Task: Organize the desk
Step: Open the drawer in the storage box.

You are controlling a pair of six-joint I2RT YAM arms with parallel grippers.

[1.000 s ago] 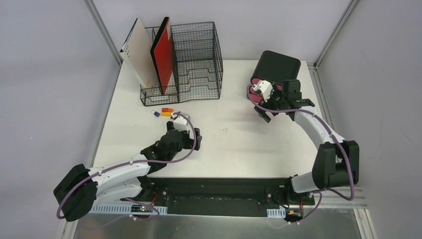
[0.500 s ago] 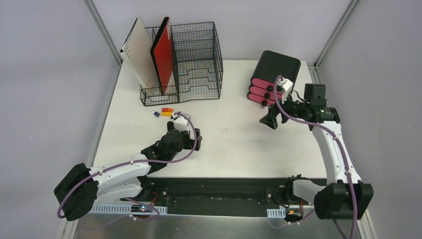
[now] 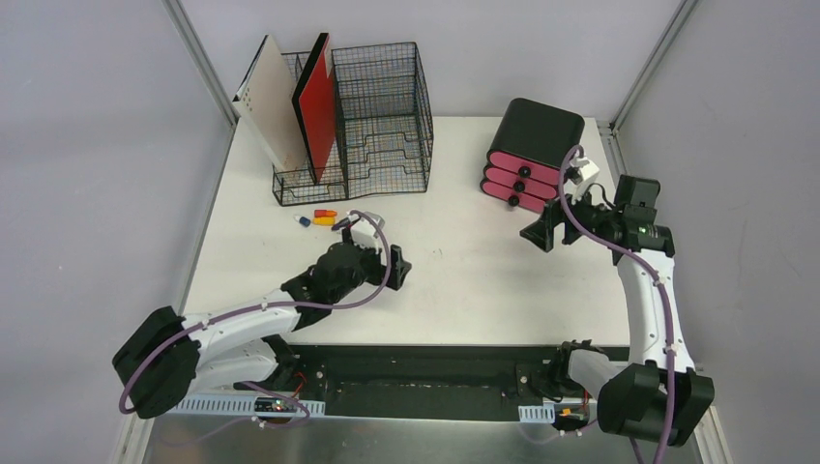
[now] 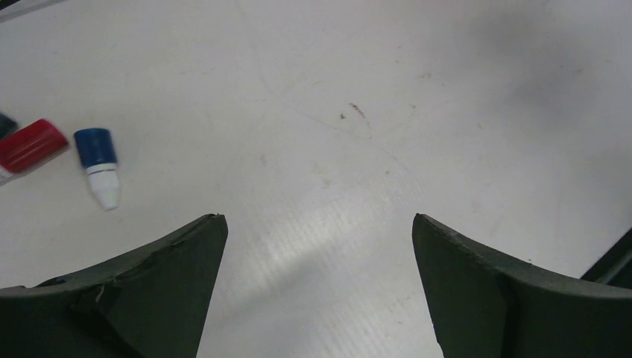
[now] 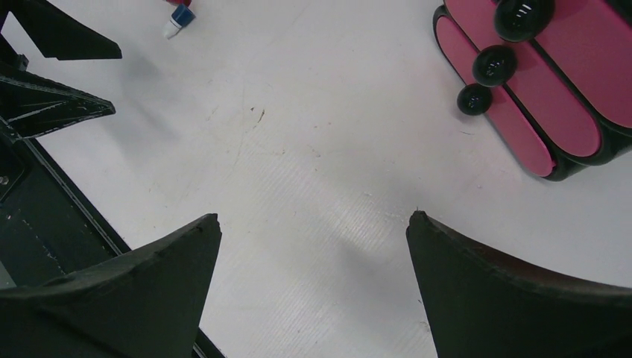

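Right claw [image 5: 314,215] (jaws wide apart) hangs over desk [image 5: 298,112] near pink drawers [image 5: 555,86].

You are looking down on the desk [image 3: 464,280] — a large white rectangular tabletop, lying flat and level across the middle of the top view. Its far edge is toward the top of that view and its near edge is at the bottom. Aluminium framing [image 3: 209,208] lines its side edges, and a black strip [image 3: 425,372] runs along its front. Seen close in the left wrist view, the desk [image 4: 335,186] is matte white with faint scratches and a small reddish speck [image 4: 358,110]. The right wrist view shows the desk [image 5: 313,171] with similar fine scuffs — and soft shadows.
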